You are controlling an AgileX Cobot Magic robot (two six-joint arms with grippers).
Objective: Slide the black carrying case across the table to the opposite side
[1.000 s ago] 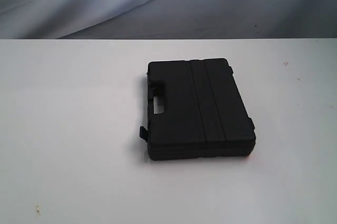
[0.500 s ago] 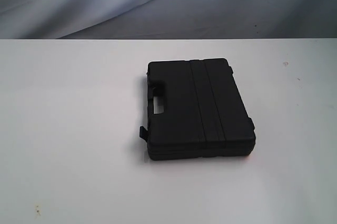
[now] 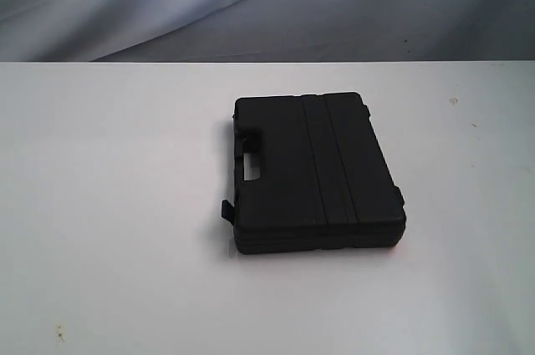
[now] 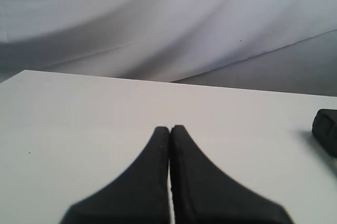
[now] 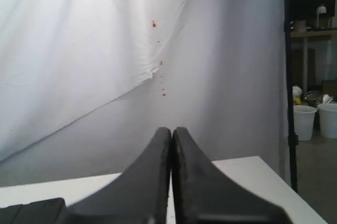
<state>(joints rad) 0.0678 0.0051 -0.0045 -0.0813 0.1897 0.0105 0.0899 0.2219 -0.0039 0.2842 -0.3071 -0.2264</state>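
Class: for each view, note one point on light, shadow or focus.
Exterior view: even light, black case shows little surface detail, faint shadow on the table at its near edge. Left wrist view: left gripper blurred, close to the lens. Right wrist view: right gripper equally soft; white cloth brightly lit.

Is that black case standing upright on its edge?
No, the black case lies flat on the white table, its broad ribbed face turned up.

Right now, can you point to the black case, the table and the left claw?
black carrying case (image 3: pixel 322 167): exterior view, middle of its lid.
table (image 3: pixel 109 205): exterior view, bare white top left of the case.
left claw (image 4: pixel 169 128): left wrist view, where its shut tips meet.
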